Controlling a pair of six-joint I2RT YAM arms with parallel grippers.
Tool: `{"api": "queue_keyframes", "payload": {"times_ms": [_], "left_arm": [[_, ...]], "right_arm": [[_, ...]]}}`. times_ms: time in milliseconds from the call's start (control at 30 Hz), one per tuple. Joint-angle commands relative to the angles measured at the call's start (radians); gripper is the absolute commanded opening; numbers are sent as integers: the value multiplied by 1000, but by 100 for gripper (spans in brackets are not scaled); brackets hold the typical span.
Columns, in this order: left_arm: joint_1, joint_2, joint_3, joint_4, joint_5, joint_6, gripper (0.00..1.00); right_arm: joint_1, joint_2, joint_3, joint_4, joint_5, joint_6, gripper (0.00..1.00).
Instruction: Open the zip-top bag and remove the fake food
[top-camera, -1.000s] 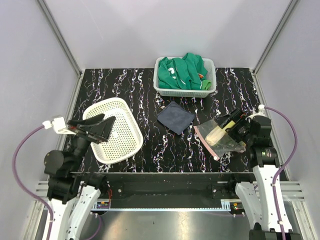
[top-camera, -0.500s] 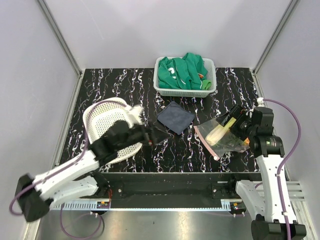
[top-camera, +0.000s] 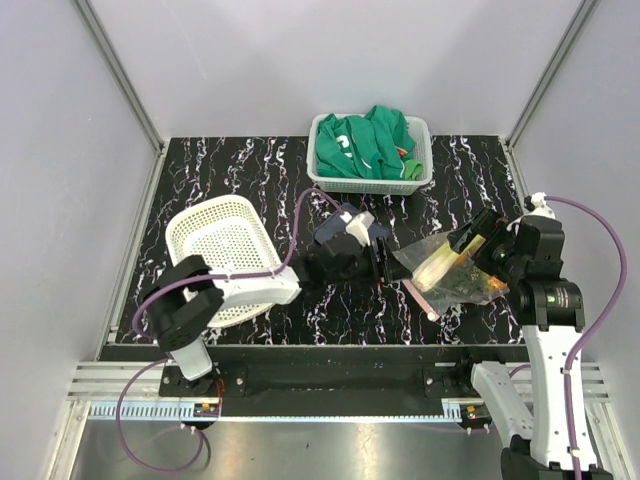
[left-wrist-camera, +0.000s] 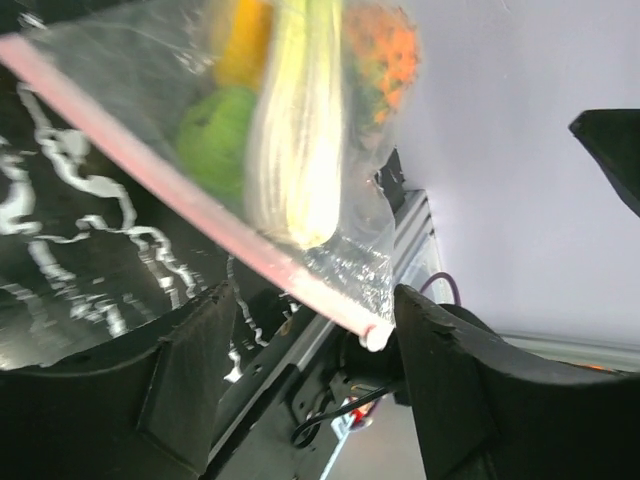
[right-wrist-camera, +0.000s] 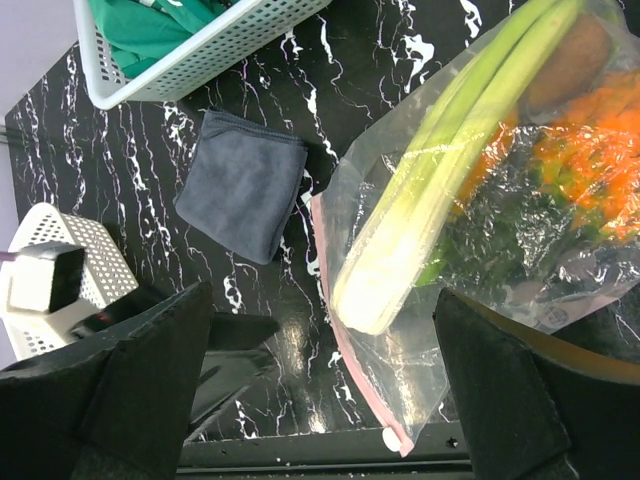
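Left fingers (left-wrist-camera: 190, 390): spread wide, nothing pinched; low over the desk (top-camera: 250, 170) at mid-front, tips either side of the near corner of the pink zip strip (left-wrist-camera: 200, 205), no contact discernible.
Dark grey cloth (right-wrist-camera: 245, 185): flat, just behind the left arm, apart from the bag.
Zip-top bag (top-camera: 445, 270): right-front of the desk, strip end toward the left arm, opposite end by the right arm; zip apparently shut.
Fake food (right-wrist-camera: 420, 195): all inside the bag; pale leek lengthwise, green round piece, yellow and orange pieces beside it.
Right fingers (right-wrist-camera: 530, 400): likewise spread, held well above the bag; no firm pinch evident, no contact with the film.
Step in hand, by judgement: securing the mouth for opening.
Handling advised: anchor the bag body with the right fingers first; ease the left fingers forward and close on one lip above the strip only, never both; peel away slowly from the corner.
Hazard: crinkly film slipping free, or the whole bag dragged along instead of unzipping.
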Motion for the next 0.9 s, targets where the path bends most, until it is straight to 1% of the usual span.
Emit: {"api": "queue_keyframes", "payload": {"times_ms": [0,67,233,267,300,367,500,767,867], "left_arm": [[-28,77,46,188,-11,-121,64],[-42,109,27,254,-14,-160,63],[-69,175,0,346,-18,-246,59],[-74,203,-3,399,-11,-253,57],[-77,214,-2,417,-5,-259,52],[-89,237,-2,461,0,-259,50],[-114,226,-23,429,-35,-234,48],[-170,128,-89,348,-187,-136,47],[-177,128,-96,354,-183,-130,48]], "right_arm": [[-1,-21,27,-20,22,-28,100],[-1,-25,19,-20,7,-28,100],[-1,-45,-5,-13,-21,-19,100],[-1,-47,-14,-11,-30,-19,100],[-1,-52,-19,-6,-32,-17,100],[-1,-56,-30,-3,-30,-19,100],[-1,-62,-33,-6,-33,-25,100],[-1,-67,-36,-2,-41,-23,100],[-1,-64,-37,-3,-46,-25,100]]}}
